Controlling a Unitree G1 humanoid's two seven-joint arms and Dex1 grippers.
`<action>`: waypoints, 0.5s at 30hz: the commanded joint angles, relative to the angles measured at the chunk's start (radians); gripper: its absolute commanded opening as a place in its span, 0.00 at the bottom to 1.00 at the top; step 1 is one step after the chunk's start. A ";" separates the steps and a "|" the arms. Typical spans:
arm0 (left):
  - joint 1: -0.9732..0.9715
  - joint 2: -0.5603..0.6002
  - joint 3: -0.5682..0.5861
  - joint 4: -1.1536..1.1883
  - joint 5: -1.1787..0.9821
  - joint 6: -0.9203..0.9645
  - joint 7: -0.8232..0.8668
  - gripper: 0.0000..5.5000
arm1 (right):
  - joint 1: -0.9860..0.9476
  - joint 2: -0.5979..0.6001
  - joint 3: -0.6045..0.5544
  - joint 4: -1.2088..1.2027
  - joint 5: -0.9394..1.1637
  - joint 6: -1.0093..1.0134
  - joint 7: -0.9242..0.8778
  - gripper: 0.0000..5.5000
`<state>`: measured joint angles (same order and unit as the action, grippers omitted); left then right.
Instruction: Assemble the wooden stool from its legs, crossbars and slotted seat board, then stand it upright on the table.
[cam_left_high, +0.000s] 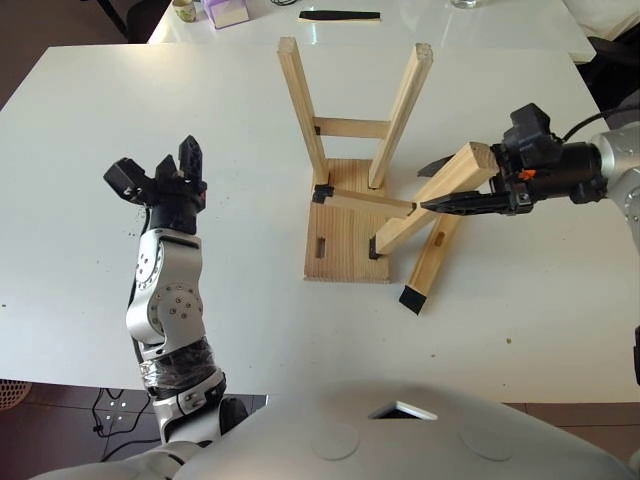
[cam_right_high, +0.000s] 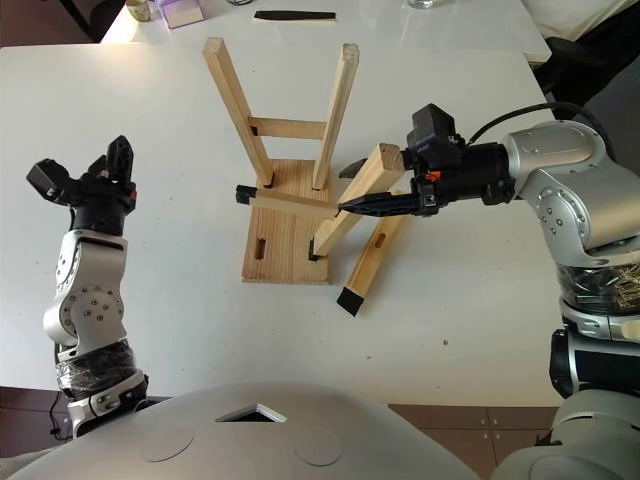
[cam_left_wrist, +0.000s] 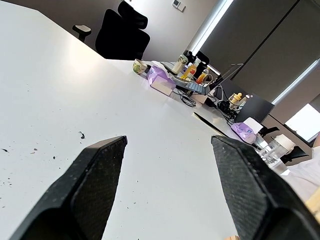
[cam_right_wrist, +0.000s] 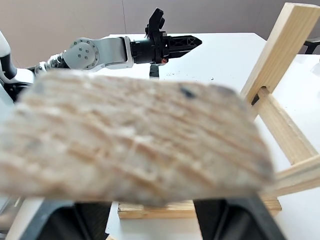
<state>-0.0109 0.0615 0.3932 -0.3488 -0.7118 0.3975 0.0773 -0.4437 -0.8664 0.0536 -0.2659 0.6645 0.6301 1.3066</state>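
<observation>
The slotted seat board (cam_left_high: 340, 250) lies flat mid-table. Two legs (cam_left_high: 301, 100) (cam_left_high: 402, 105) rise from its far end, joined by a crossbar (cam_left_high: 352, 128). A third leg (cam_left_high: 440, 192) leans from the board's near right corner, and a second crossbar (cam_left_high: 365, 200) juts from it, its other end free. My right gripper (cam_left_high: 446, 185) is shut on this leaning leg near its top; its end grain (cam_right_wrist: 135, 140) looms in the right wrist view. A loose leg (cam_left_high: 432, 262) with a black foot lies beside the board. My left gripper (cam_left_high: 165, 172) hangs open over the left of the table, holding nothing (cam_left_wrist: 170, 185).
A black strip (cam_left_high: 340, 16), a purple box (cam_left_high: 228, 12) and a cup (cam_left_high: 184, 10) sit on the adjoining table behind. Bare white tabletop (cam_left_high: 230, 300) spreads left of and in front of the board. The table's near edge runs close to my body.
</observation>
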 joint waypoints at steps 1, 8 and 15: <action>0.015 -0.010 -0.008 -0.004 0.009 -0.008 -0.002 0.57 | 0.042 -0.012 0.057 -0.060 -0.076 -0.036 -0.019 0.36; 0.029 -0.020 -0.056 -0.019 0.036 -0.015 -0.009 0.57 | 0.113 0.008 0.196 -0.055 -0.197 -0.055 -0.111 0.36; 0.036 -0.032 -0.084 -0.023 0.041 -0.020 -0.016 0.57 | 0.030 0.022 0.241 0.007 -0.180 0.018 -0.168 0.36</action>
<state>0.0260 0.0329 0.3217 -0.3653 -0.6828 0.3784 0.0649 -0.4602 -0.8271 0.1981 -0.3265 0.5839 0.5330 1.1552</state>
